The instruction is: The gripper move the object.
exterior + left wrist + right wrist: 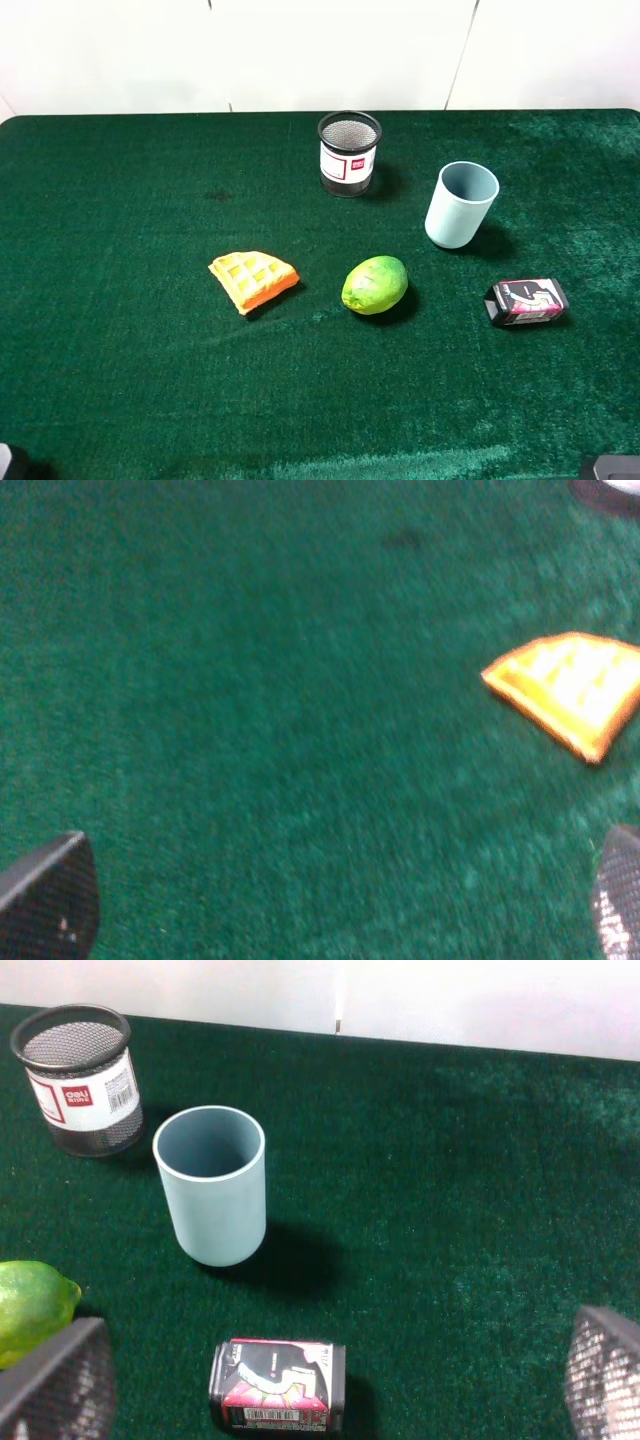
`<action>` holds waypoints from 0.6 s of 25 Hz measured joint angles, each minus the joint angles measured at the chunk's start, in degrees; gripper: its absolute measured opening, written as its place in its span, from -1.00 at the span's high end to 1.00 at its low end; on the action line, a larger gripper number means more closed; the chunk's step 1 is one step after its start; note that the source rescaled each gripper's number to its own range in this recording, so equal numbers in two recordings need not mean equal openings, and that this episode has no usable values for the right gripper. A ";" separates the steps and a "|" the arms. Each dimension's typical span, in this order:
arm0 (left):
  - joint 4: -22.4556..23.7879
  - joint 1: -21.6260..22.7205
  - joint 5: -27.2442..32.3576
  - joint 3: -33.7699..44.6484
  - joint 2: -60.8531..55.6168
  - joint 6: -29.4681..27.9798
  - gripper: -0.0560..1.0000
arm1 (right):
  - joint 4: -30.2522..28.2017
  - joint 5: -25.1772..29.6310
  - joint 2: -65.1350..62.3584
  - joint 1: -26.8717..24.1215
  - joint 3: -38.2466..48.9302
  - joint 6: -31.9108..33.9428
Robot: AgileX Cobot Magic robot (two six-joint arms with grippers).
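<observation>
The pale blue cup (460,205) stands upright and open-topped on the green cloth at the right of the table. It also shows in the right wrist view (212,1195). My right gripper (330,1380) is open and empty, its fingers (55,1380) wide apart, well short of the cup with a small box between them. My left gripper (330,910) is open and empty over bare cloth at the left, far from the cup. In the exterior high view only slivers of the arms show at the bottom corners (610,467).
A black mesh pen holder (349,152) with a white label stands at the back centre. An orange waffle piece (253,280) and a green lime (375,285) lie mid-table. A black and pink box (527,302) lies in front of the cup. A white wall (320,50) runs behind.
</observation>
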 joint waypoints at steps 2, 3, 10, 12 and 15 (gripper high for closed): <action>-0.32 2.14 0.00 0.00 -1.69 0.28 -1.00 | 0.00 0.00 0.00 0.00 0.00 0.00; -0.48 3.00 0.05 0.00 -2.17 0.41 -1.00 | 0.00 0.00 0.00 0.00 0.00 0.00; -2.45 4.74 0.05 0.00 -2.48 2.68 -1.00 | 0.00 0.00 0.00 0.00 0.00 0.00; -2.47 4.74 0.05 0.00 -2.48 2.81 -1.00 | 0.00 0.00 0.00 0.00 0.00 0.00; -2.47 4.74 0.05 0.00 -2.48 2.83 -1.00 | 0.00 0.00 0.00 0.00 0.00 0.00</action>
